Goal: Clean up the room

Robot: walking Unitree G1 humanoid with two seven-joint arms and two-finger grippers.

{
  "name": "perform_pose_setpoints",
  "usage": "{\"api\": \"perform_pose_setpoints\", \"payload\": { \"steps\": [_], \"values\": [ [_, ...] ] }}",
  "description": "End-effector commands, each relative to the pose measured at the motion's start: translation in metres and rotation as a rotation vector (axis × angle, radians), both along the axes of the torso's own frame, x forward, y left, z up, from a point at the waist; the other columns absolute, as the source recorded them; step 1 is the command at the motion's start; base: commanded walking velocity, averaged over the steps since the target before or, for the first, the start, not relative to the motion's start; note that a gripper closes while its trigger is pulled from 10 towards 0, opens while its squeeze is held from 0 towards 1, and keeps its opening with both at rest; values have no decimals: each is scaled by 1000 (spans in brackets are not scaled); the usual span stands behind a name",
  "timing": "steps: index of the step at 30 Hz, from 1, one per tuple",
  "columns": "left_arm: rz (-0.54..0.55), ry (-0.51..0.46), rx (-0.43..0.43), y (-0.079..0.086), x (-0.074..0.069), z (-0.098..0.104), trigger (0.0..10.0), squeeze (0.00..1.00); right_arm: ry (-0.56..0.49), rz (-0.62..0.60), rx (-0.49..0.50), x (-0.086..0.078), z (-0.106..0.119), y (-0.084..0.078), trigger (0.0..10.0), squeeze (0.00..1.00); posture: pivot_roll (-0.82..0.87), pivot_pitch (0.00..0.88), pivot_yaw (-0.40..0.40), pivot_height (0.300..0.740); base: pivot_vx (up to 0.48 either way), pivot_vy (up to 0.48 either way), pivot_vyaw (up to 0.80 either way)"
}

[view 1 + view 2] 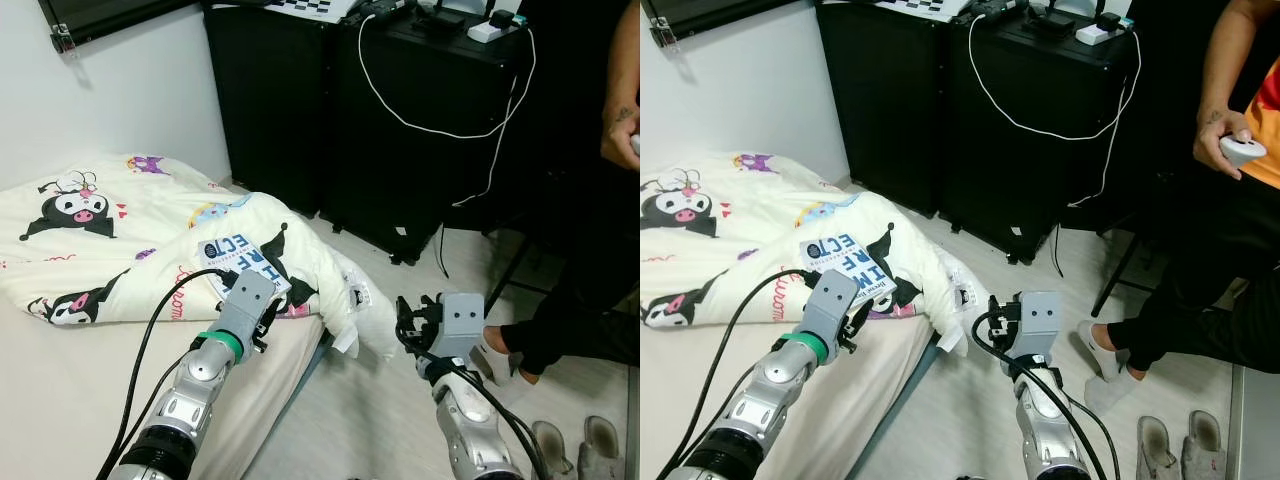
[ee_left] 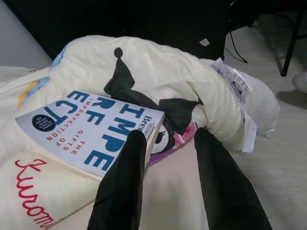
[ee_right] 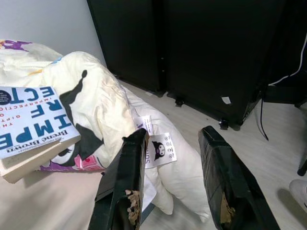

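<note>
A white book point(image 1: 243, 263) with blue lettering lies flat on a cream cartoon-print blanket point(image 1: 110, 235) spread over the bed point(image 1: 70, 390), near the bed's edge at about 9 o'clock in the head views. The left claw point(image 2: 165, 143) hovers just at the book's near corner, its two black fingers point(image 2: 122, 177) apart, one over the book's edge and the other over the blanket, gripping nothing. The blanket's bunched corner spills off the bed toward the pale floor point(image 1: 380, 420), white care tags point(image 3: 160, 148) hanging from it. The right claw point(image 3: 172, 143) hangs over that fallen corner at about 5 o'clock in the head views, fingers apart and empty. Behind, at 12 o'clock, stand black cabinets point(image 1: 400, 130) with a white cable point(image 1: 430, 125) looping down their front. At 3 o'clock a person sits in dark trousers point(image 1: 1200, 310), a hand point(image 1: 1220, 140) holding a small white controller point(image 1: 1242, 150). Grey slippers point(image 1: 1175, 445) rest on the floor at 4 o'clock
</note>
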State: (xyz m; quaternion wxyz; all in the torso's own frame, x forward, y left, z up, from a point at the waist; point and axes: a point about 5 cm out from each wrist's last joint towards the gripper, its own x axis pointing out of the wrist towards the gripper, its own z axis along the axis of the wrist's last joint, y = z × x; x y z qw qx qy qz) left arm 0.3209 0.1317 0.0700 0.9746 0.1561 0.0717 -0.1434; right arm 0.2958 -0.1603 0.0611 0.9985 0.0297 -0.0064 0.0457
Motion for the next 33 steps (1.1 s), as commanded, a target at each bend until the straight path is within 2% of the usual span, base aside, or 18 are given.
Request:
{"api": "perform_pose_setpoints", "payload": {
  "steps": [1,24,30,33],
  "values": [
    [-15,5,13,-3,-2,-3,10000,0,14,-11,6,-2,-4,-2,10000,0,25,65,32,655,0,0,0],
    [-100,11,36,-21,-3,-3,10000,0,19,-31,14,-4,-6,-4,10000,0,23,73,38,560,0,0,0],
    [-122,-44,56,-30,0,5,10000,0,13,-50,19,-3,-5,-6,10000,0,21,75,41,560,0,0,0],
    [-147,-99,92,-35,1,11,10000,0,10,-54,19,-3,-5,-7,10000,0,21,75,41,560,0,0,0]
  ]
}}
